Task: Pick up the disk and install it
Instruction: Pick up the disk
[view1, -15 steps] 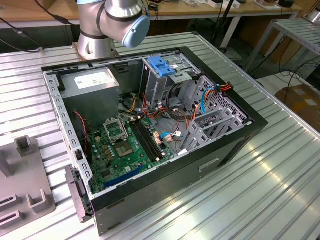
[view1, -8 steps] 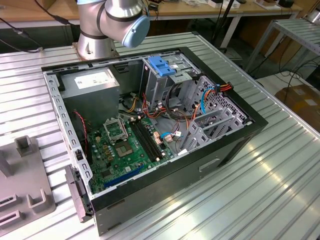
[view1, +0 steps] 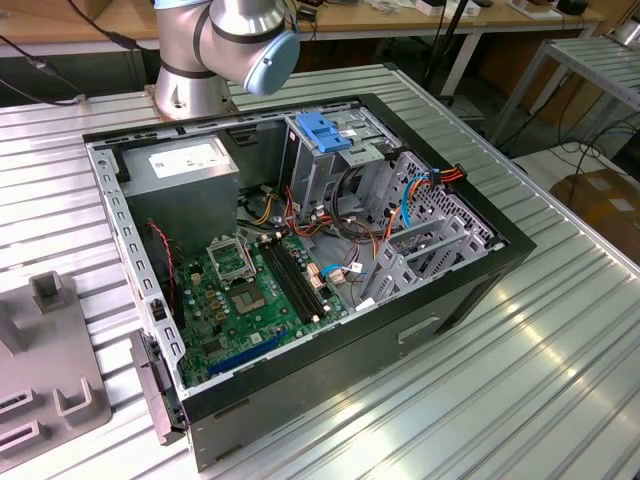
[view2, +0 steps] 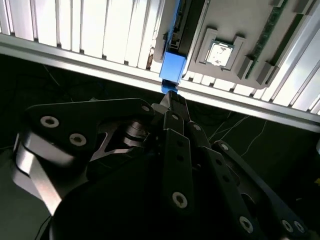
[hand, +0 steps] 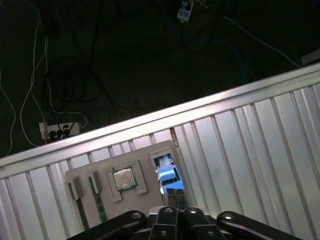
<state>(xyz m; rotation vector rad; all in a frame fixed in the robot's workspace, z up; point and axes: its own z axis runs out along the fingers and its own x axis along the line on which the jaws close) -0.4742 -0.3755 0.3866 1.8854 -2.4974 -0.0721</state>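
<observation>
1. Disk (view2: 172, 67) stands on edge in a slot of the grey tray (view2: 225, 17), its blue end toward the gripper (view2: 170, 96), near a square chip (view2: 218, 52) seated in the same tray
2. Gripper fingers are drawn almost together at the disk's blue end, with nothing between them
3. In the first wrist view the closed gripper (hand: 172, 194) likewise appears at the disk's blue end
4. None of the blue rail lies between the pads, and the disk's body is seen edge-on as a thin dark strip
5. Tray lies at the rim of the ribbed table (hand: 250, 140), with dark floor and cables (hand: 60, 85) beyond it
6. In the exterior view the tray (view1: 40, 370) is cut off at the view's left border and the arm (view1: 215, 40) at the top
7. Open case (view1: 450, 290) lies on the table toward the exterior view's right of the tray
</observation>
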